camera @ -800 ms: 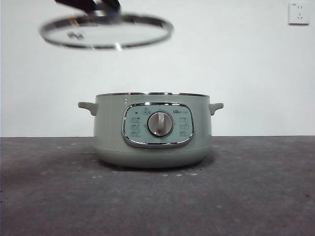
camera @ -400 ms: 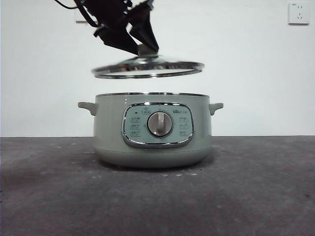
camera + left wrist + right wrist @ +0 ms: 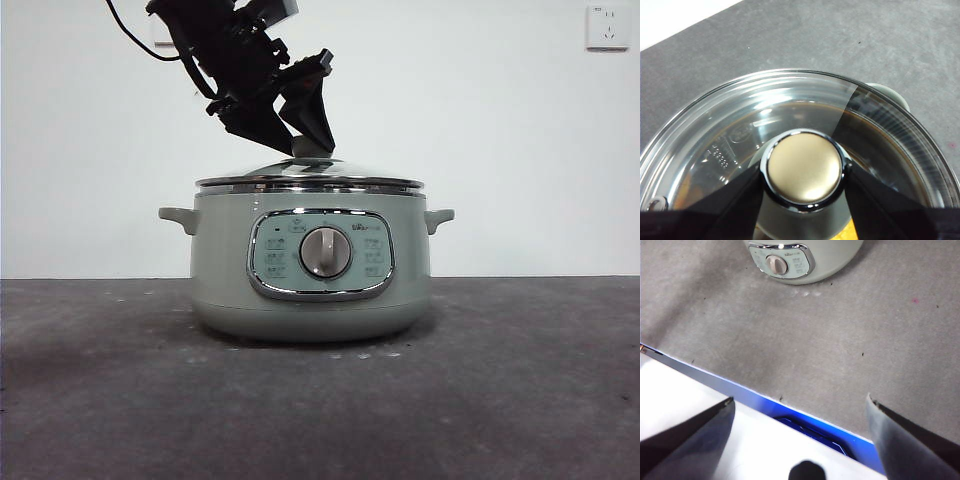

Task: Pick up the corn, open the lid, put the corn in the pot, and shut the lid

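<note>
Glass lid [image 3: 310, 178] on pot [image 3: 310, 270], left tool [image 3: 292, 128] gripping knob [image 3: 804, 167].

**Table: one pot standing on it**

Table [image 3: 120, 400] is dark grey with a rough, mottled surface; paler scuffs and small specks scattered across it. Back edge meets a white wall. In the right wrist view the near edge shows as a white border with a blue strip beside it.

Pot [image 3: 310, 265] stands directly on the table, about mid-width, upright, dial panel facing the front camera. A soft shadow lies under its base. A few pale flecks sit on the surface just in front of the pot [image 3: 807, 292]. One small pink spot [image 3: 914, 300] lies off to one side, apart from the pot.
</note>
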Motion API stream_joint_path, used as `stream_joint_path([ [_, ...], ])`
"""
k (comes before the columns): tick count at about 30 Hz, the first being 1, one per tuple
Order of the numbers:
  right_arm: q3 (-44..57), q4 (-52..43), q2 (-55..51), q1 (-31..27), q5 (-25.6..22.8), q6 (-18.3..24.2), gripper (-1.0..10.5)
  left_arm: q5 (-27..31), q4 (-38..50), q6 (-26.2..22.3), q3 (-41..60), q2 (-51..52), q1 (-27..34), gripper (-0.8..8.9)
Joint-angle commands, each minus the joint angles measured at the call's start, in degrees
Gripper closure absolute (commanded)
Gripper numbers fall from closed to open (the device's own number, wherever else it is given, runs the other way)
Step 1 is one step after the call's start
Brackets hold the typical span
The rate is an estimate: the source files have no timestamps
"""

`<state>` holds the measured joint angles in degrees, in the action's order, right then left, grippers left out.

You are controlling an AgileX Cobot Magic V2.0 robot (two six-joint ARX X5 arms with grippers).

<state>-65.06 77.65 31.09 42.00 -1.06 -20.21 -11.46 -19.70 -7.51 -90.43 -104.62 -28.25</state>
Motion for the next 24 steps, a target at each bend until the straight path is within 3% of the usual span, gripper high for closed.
stream_joint_path([
  [1, 0.48, 1.51, -0.24, 0.04, -0.13, -0.35, 5.1, -0.46, 1.86, -0.46, -0.90, 0.50, -0.04, 8.22],
  [24, 0.48, 1.51, -0.24, 0.04, -1.40, -0.17, 5.1, -0.52, -1.60, -0.39, -0.87, -2.43, -0.35, 8.22],
])
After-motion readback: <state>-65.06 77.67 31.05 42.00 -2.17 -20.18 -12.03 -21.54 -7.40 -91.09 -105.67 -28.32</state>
